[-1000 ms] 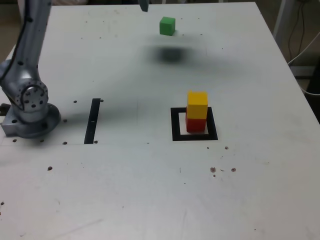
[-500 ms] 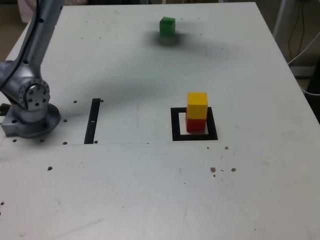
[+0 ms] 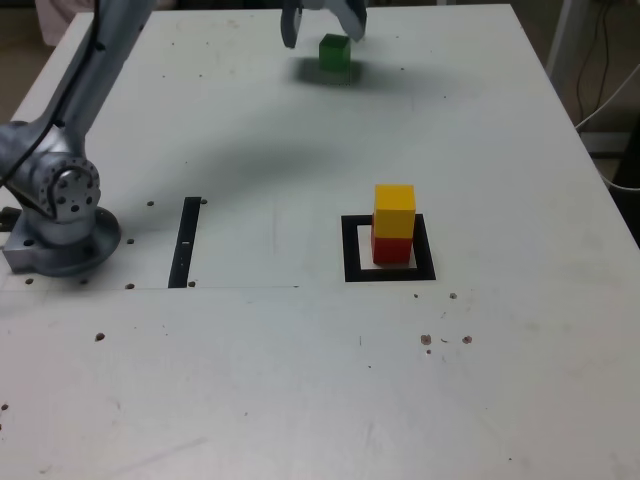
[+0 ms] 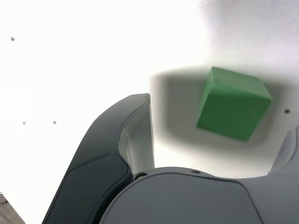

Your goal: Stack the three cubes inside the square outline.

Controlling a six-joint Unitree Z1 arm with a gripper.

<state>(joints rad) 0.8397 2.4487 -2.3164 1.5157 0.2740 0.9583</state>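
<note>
The green cube [image 3: 335,53] sits alone on the table at the far side of the exterior view. My gripper [image 3: 322,22] hangs open just above it, one finger on each side, not touching it. In the wrist view the green cube [image 4: 232,104] lies between the two fingers [image 4: 135,130], with a gap on either side. Nearer the middle, the yellow cube [image 3: 394,209] stands on the red cube [image 3: 392,249] inside the square outline [image 3: 352,250].
The arm's grey base [image 3: 58,215] stands at the exterior view's left. A thin black strip [image 3: 185,241] lies on the white table between the base and the outline. Cables hang past the table's edge at the exterior view's right.
The gripper has come back into the exterior view and dropped over the green cube. Its shadow has shrunk toward the cube. The cubes have not moved.
</note>
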